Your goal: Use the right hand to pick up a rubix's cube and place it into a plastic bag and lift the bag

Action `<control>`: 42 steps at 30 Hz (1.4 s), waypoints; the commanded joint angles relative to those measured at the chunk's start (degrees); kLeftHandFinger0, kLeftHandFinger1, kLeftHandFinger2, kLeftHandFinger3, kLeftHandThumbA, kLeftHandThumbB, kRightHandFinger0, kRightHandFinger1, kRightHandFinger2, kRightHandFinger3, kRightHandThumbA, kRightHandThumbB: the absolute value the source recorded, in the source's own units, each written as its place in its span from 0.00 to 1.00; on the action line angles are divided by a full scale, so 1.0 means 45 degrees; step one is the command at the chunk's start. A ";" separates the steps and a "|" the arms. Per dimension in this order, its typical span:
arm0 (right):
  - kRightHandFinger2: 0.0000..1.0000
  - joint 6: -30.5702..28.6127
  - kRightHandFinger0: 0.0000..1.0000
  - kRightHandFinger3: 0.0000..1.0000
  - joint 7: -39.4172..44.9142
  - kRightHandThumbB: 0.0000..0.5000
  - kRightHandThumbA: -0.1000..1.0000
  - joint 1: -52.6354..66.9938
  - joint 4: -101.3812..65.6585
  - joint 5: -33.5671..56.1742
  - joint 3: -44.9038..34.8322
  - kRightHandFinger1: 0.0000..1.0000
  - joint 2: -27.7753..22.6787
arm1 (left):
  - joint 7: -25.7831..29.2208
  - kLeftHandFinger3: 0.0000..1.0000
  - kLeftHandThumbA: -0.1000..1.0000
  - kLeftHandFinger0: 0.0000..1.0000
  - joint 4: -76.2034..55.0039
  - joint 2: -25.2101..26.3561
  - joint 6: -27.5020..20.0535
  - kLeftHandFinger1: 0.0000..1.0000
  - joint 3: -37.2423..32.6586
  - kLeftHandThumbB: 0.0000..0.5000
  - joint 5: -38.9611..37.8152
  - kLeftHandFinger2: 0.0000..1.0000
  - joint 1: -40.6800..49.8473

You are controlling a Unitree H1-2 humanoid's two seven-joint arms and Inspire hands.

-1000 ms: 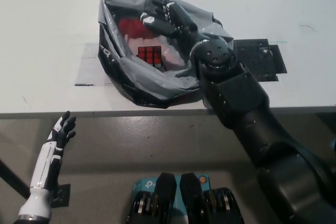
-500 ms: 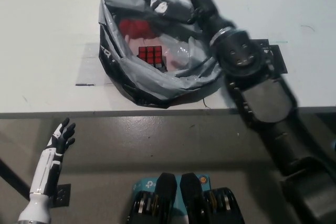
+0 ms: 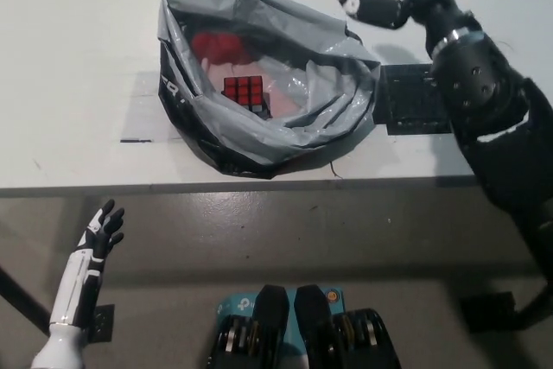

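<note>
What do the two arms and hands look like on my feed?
The left arm is slim and white, with black finger segments on the left hand. The right arm is bulky and glossy black, with a round joint housing ringed by small screws. The right hand is black with pale patches. No loose cables show on the arms.

Plastic bag (image 3: pixel 285 131): thin grey film, glossy, heavily creased. Rubik's cube (image 3: pixel 245 92): smooth glossy plastic. Table (image 3: pixel 78 49): matt white surface.
</note>
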 commanded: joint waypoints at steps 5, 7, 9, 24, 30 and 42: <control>1.00 -0.0276 1.00 1.00 -0.0062 0.81 0.66 -0.0329 0.1266 -0.1024 0.0051 1.00 0.0134 | 0.0201 1.00 1.00 1.00 -0.0193 0.0018 -0.0614 1.00 0.0169 0.18 0.0147 1.00 0.0178; 1.00 -0.0221 1.00 1.00 0.0105 0.81 0.66 -0.0290 0.1484 -0.1017 0.0103 1.00 0.0277 | 0.0195 1.00 1.00 1.00 -0.0266 -0.0015 -0.0571 1.00 0.0201 0.20 0.0091 1.00 0.0304; 1.00 -0.0052 1.00 1.00 0.0192 0.85 0.68 -0.0266 0.1532 -0.1125 0.0175 1.00 0.0328 | 0.0179 1.00 1.00 1.00 -0.0272 -0.0028 -0.0561 1.00 0.0201 0.20 0.0081 1.00 0.0321; 1.00 -0.0353 1.00 1.00 0.0705 0.95 0.74 -0.0495 0.3571 -0.1281 0.0437 1.00 0.0719 | 0.0199 1.00 1.00 1.00 -0.0076 -0.0075 -0.0774 1.00 0.0207 0.17 0.0152 1.00 0.0266; 1.00 -0.0246 1.00 1.00 0.0296 0.95 0.75 -0.0760 0.4528 -0.2070 0.0932 1.00 0.0761 | 0.0212 1.00 1.00 1.00 -0.0049 -0.0071 -0.0815 1.00 0.0246 0.16 0.0183 1.00 0.0318; 1.00 0.0015 1.00 1.00 -0.0809 0.97 0.77 -0.0877 0.5118 -0.3334 0.1635 1.00 0.0861 | 0.0137 1.00 1.00 1.00 -0.0030 0.0067 -0.0886 1.00 0.0306 0.10 0.0243 1.00 0.0367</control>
